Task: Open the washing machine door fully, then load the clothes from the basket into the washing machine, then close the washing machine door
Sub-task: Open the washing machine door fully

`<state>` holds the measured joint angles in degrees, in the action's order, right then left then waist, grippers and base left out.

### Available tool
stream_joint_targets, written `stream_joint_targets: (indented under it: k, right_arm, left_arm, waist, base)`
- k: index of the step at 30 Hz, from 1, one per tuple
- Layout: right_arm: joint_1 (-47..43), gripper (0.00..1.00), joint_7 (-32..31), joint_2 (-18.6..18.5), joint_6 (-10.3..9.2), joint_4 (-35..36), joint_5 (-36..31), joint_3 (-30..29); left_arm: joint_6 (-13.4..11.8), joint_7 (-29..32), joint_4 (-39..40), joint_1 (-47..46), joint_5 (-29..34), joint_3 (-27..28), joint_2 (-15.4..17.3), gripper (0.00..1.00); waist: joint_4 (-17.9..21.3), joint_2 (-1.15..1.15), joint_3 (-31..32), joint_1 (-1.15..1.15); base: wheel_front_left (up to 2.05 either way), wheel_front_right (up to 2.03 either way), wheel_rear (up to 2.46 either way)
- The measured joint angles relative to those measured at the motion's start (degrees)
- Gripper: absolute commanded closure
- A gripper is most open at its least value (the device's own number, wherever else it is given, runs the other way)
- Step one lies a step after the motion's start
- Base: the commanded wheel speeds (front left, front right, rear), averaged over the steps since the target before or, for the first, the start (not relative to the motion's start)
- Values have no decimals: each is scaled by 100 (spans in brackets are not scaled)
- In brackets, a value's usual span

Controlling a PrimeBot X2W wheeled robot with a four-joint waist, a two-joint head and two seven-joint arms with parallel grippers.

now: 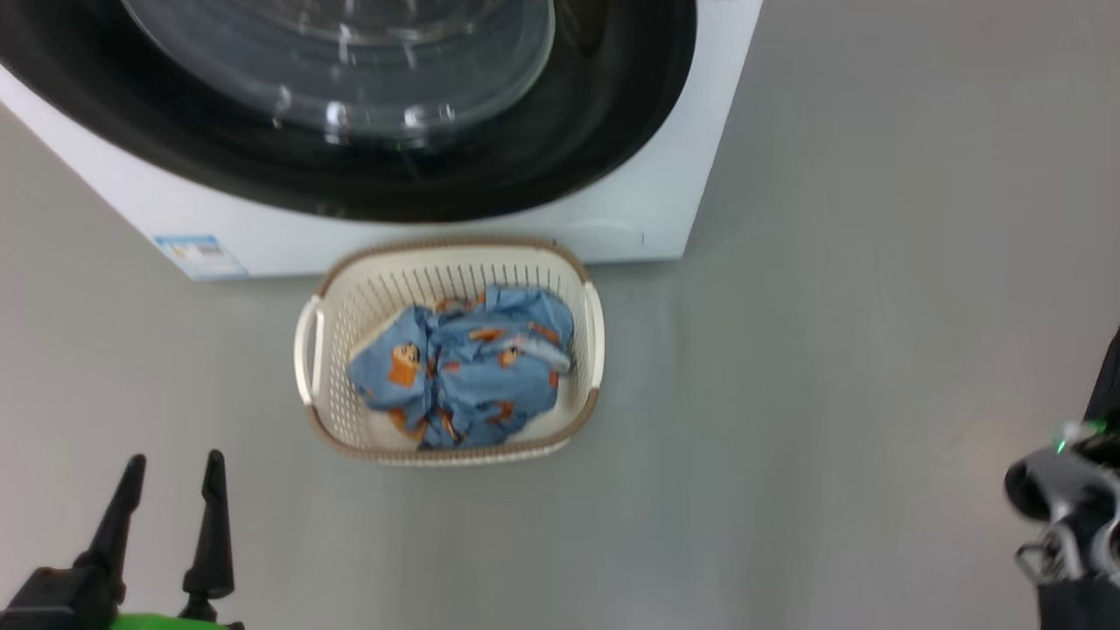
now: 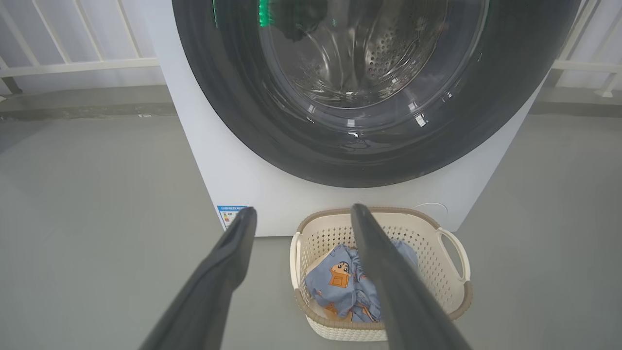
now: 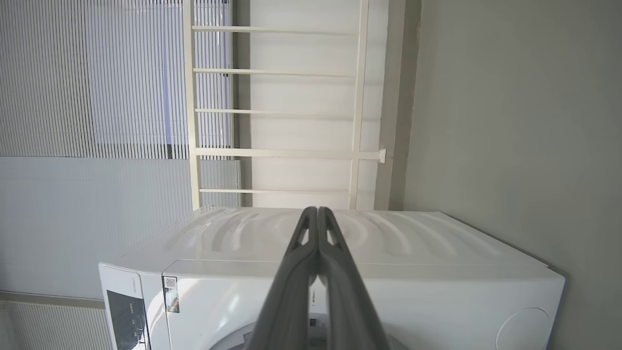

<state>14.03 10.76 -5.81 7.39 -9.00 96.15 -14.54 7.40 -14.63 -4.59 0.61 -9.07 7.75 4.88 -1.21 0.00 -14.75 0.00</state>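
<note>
1. The large round glossy black washing machine door (image 1: 569,131) was closed.
2. Light blue cartoon-printed clothes (image 1: 464,367) lay bunched in the cream-white perforated basket (image 1: 376,289) at the door's six o'clock; probably soft and light, best pinched at a raised fold.
3. The left end effector (image 1: 175,458) gaped empty; the right end effector (image 3: 317,210) was pressed together on nothing.

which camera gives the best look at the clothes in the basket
The head view: it looks down into the basket, showing the whole bundle of clothes unobstructed. In the left wrist view the left gripper has one of its fingers across part of them. The right wrist view faces the washing machine top instead.
</note>
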Motion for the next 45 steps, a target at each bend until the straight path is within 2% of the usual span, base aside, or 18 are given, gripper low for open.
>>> stream_joint_targets:
  k: [6,15,24,32,41,45]
  right_arm:
    - [619,100,-834,21,0,71,123,-471]
    - [2112,100,-1181,187,0,130,-29,-597]
    - [2897,100,-1435,223,0,59,-78,-465]
    - [3293,100,-2005,233,0,-253,-71,-165]
    - [3646,100,-2566,226,0,-408,-59,-145]
    - [3791,100,-2635,224,0,-470,-116,-142]
  left_arm:
    - [0,0,104,-128,-160,19,164,0]
    - [0,0,305,-349,-293,165,515,0]
    - [0,0,365,-589,-345,249,666,0]
    - [0,0,359,-588,-345,264,695,0]
    - [0,0,237,-652,-345,245,684,0]
    - [0,0,201,-651,-345,227,680,0]
  waist:
    - [-22,0,-581,0]
    - [91,0,-1477,0]
    - [259,0,-2147,0]
    - [236,0,-2329,0]
    - [-17,0,-2325,0]
    - [-119,0,-2311,0]
  base:
    - [0,0,0]
    - [0,0,0]
    - [0,0,0]
    - [0,0,0]
    - [0,0,0]
    - [0,0,0]
